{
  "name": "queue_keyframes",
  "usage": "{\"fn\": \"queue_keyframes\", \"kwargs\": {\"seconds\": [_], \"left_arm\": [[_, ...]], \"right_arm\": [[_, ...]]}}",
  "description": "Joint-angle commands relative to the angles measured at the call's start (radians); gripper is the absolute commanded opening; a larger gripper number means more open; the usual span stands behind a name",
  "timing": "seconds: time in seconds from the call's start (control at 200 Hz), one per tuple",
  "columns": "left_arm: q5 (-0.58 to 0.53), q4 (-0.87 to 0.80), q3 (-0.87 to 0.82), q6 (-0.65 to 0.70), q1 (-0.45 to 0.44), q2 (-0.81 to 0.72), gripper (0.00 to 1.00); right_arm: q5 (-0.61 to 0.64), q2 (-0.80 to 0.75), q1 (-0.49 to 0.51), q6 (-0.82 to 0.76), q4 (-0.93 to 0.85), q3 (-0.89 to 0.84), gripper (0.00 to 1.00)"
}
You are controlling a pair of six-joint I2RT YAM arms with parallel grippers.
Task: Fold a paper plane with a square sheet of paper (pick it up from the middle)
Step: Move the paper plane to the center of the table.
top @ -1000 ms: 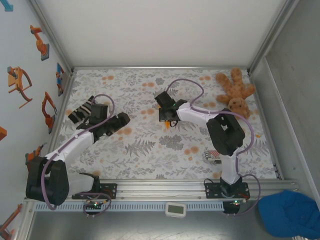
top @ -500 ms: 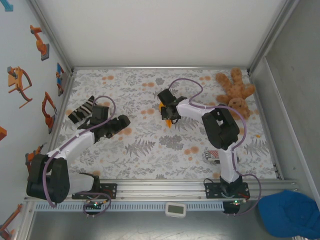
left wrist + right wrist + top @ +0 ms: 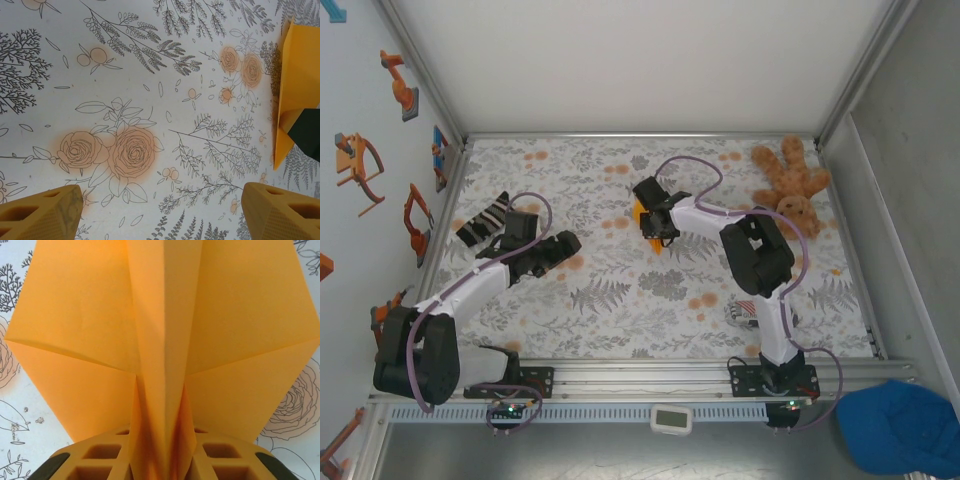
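A: Two tools, what state?
B: Left tool (image 3: 160, 210) gapes wide, empty, above the tabletop (image 3: 150, 75). Right tool (image 3: 162, 460) straddles the centre fold of the paper plane (image 3: 165, 315); grip unclear.
A: Plane?
B: Mid-tabletop, at the left tool's 3 o'clock.

White walls (image 3: 640, 60) and aluminium rails (image 3: 640, 135) enclose a brightly lit floral-patterned table (image 3: 620, 300).

The paper plane (image 3: 640, 213) is bright orange, folded into a dart. Its two flat wings spread either side of a raised centre crease (image 3: 165, 340) with sharp diagonal folds. It sits aslant near the middle of the table, slightly toward the far side.
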Motion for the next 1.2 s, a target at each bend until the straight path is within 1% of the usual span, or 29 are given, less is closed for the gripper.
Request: {"fn": "queue_keyframes", "kwargs": {"seconds": [0.0, 0.195, 0.356, 0.461, 0.551, 0.676, 0.726, 0.981, 1.192], "left_arm": [[0.019, 0.014, -0.016, 0.022, 0.005, 0.011, 0.82], [0.019, 0.015, -0.012, 0.024, 0.005, 0.020, 0.83], [0.011, 0.011, -0.011, 0.026, 0.005, 0.020, 0.85], [-0.008, 0.001, -0.011, 0.027, 0.005, 0.011, 0.87], [-0.021, -0.009, -0.012, 0.029, 0.005, 0.003, 0.90], [-0.044, -0.027, -0.013, 0.030, 0.005, -0.008, 1.00], [-0.054, -0.034, -0.013, 0.030, 0.005, -0.011, 0.96], [-0.062, -0.047, -0.016, 0.033, 0.006, -0.030, 0.96], [-0.056, -0.049, -0.015, 0.033, 0.005, -0.036, 0.96]], "right_arm": [[0.033, 0.057, -0.005, -0.001, -0.055, 0.003, 0.27], [0.057, 0.077, -0.006, 0.021, -0.071, -0.001, 0.31], [0.059, 0.085, -0.005, 0.033, -0.069, 0.000, 0.39], [0.059, 0.086, -0.005, 0.033, -0.070, 0.001, 0.43], [0.060, 0.087, -0.005, 0.033, -0.069, 0.004, 0.44], [0.057, 0.090, -0.006, 0.034, -0.069, 0.006, 0.46], [0.056, 0.092, -0.005, 0.034, -0.069, 0.005, 0.46], [0.059, 0.099, -0.005, 0.034, -0.077, 0.015, 0.47], [0.052, 0.098, -0.005, 0.034, -0.085, 0.031, 0.47]]}}
